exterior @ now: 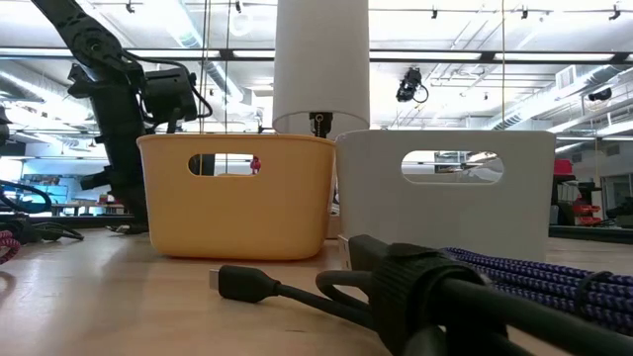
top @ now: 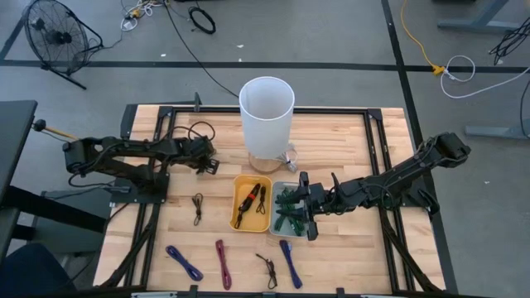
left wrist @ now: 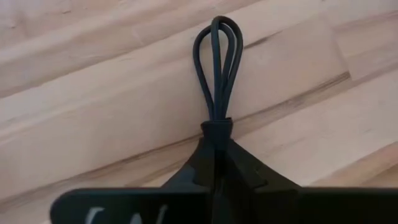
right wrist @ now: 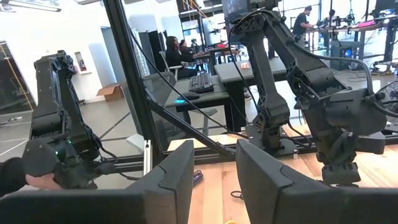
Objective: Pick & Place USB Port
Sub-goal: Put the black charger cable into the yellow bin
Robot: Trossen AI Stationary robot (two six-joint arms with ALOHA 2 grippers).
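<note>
Wooden table (top: pixel 348 141) carries a white cylinder (top: pixel 267 116), yellow bin (top: pixel 250 204), grey bin (top: pixel 283 209) and loose cables (top: pixel 184 261) along the lower edge.

The middle of the table (top: pixel 348 141) is crowded. A tall white cylinder (top: pixel 267 124) stands at the back centre, and just in front of it a yellow bin (top: pixel 251 203) and a white bin (top: pixel 290 211) sit side by side, touching.

The right gripper (top: pixel 308 206) hangs over the white bin with its fingers apart, blocking access from above there. The left gripper (top: pixel 204 155) sits low at the back left, closed on a black cable (left wrist: pixel 216 68).

Along the front edge lie a blue cable (top: pixel 184 262), a pink cable (top: pixel 223 263), a dark cable (top: pixel 267 270) and another blue cable (top: pixel 289 262); a black cable bundle (top: pixel 198 207) lies left of the yellow bin.

Bare wood remains at the back right and front right corners.
</note>
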